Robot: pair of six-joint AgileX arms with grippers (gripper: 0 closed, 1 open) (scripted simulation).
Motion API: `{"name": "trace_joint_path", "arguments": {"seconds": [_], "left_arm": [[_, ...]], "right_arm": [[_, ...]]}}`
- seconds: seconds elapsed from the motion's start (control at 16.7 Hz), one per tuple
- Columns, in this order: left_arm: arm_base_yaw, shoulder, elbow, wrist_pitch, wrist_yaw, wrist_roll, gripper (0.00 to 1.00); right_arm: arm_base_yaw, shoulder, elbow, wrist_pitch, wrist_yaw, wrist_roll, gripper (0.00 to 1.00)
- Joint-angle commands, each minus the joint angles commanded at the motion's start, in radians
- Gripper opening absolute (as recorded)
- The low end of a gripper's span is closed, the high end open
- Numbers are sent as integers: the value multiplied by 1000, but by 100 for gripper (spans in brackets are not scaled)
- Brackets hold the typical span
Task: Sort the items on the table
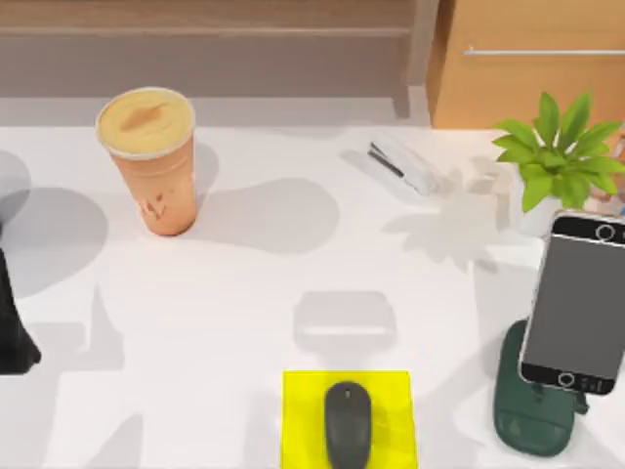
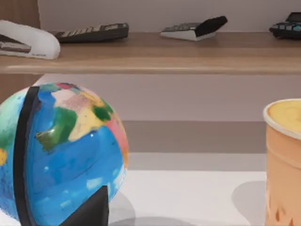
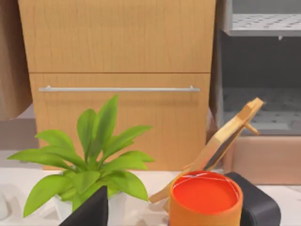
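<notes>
The tall orange-tan drink cup (image 1: 148,161) with a foamy top stands upright at the back left of the white table (image 1: 244,293). In the left wrist view the cup (image 2: 283,165) rises at the edge. The dark grey mouse (image 1: 349,422) lies on a yellow pad (image 1: 391,391) at the front centre. At the right, the black-screened smartphone (image 1: 576,303) leans on a dark green stand (image 1: 532,415). My left arm (image 1: 15,332) is parked at the table's left edge, and a dark part of my left gripper (image 2: 91,212) shows beside a globe. A dark part of my right gripper (image 3: 87,212) shows before a plant.
A white stapler (image 1: 405,164) lies at the back centre-right and a potted green plant (image 1: 559,161) stands at the back right. The globe (image 2: 56,155) is near the left gripper. An orange-red round container (image 3: 205,197), a wooden easel (image 3: 221,146) and a wooden cabinet (image 3: 117,80) lie beyond the right gripper.
</notes>
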Motion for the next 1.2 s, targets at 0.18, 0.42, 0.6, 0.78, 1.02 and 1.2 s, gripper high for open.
{"name": "trace_joint_path", "arguments": {"seconds": [0.18,0.42,0.6,0.78,1.02,1.2], "left_arm": [[-20,60,11,41,-5,-3,100],[-82,272,44,179,-31,-6,100],[-143,508,78,328,-66,-7,100],[-211,787,118,504,-109,-9,100],[-302,1181,183,762,-176,-13,100],[-360,1463,242,960,-229,-17,100]], "right_arm": [[0,0,0,0,0,0,100],[0,0,0,0,0,0,100],[0,0,0,0,0,0,100],[0,0,0,0,0,0,100],[0,0,0,0,0,0,100],[0,0,0,0,0,0,100]]}}
